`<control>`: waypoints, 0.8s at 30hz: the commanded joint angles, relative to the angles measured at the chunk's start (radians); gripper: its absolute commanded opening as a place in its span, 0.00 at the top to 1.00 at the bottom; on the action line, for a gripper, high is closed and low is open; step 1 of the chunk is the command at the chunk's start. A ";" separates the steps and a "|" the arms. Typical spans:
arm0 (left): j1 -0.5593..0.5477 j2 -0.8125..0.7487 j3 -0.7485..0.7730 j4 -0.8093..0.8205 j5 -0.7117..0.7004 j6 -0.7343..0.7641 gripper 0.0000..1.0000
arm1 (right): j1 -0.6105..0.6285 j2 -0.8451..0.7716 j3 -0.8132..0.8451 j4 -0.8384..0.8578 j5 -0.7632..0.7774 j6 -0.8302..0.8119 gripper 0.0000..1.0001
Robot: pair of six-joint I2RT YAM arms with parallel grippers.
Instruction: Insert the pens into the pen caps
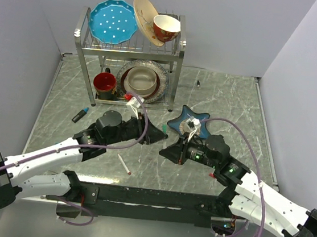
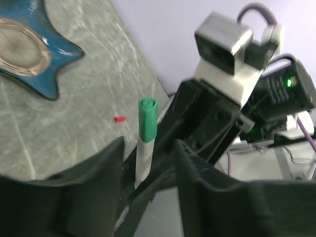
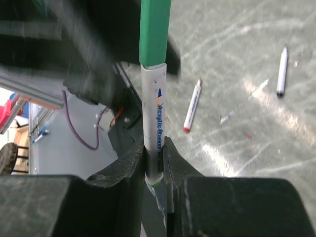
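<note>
Top camera: the left claw and the right claw are facing each other tip to tip above the grey marbled worktop, just in front of a glazed blue star-shaped dish. Whatever lies between them is too small to make out here. A slim white pen with a red end is lying loose on the worktop beside the left forearm, and a short dark marker with a blue end is lying well off to the left

Left wrist camera: the left claw's dark fingers are standing spread. A white-barrelled pen with a long green plastic cap is standing in the gap between them, seemingly touching neither. A tiny red plastic cap is sitting on the worktop beyond

Right wrist camera: the right claw is pinching the white barrel low down, just above its green end. It is holding the pen roughly upright, crosswise to its own fingers, so the capped end is lying between the other arm's fingers. The green cap is looking fully seated against the barrel, so this pen is probably nearly done. The left claw is likely about to close on the green cap, with the right arm still holding the barrel
</note>
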State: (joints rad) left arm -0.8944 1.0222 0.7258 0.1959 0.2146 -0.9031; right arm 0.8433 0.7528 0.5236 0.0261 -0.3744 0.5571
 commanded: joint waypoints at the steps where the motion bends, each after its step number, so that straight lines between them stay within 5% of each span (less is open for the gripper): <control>1: -0.009 -0.043 0.024 0.017 0.100 0.044 0.43 | -0.006 -0.035 0.047 0.070 -0.053 -0.031 1.00; 8: -0.009 -0.105 0.082 -0.009 0.083 0.096 0.30 | -0.004 -0.070 0.018 0.107 -0.129 -0.003 1.00; 24: -0.008 -0.025 0.142 -0.009 0.121 0.159 0.41 | 0.005 -0.072 0.036 0.104 -0.178 -0.005 1.00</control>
State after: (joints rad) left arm -0.9020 0.9909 0.8143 0.1520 0.3084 -0.7689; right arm 0.8421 0.6926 0.5293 0.0895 -0.5259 0.5598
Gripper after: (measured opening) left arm 0.590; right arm 0.219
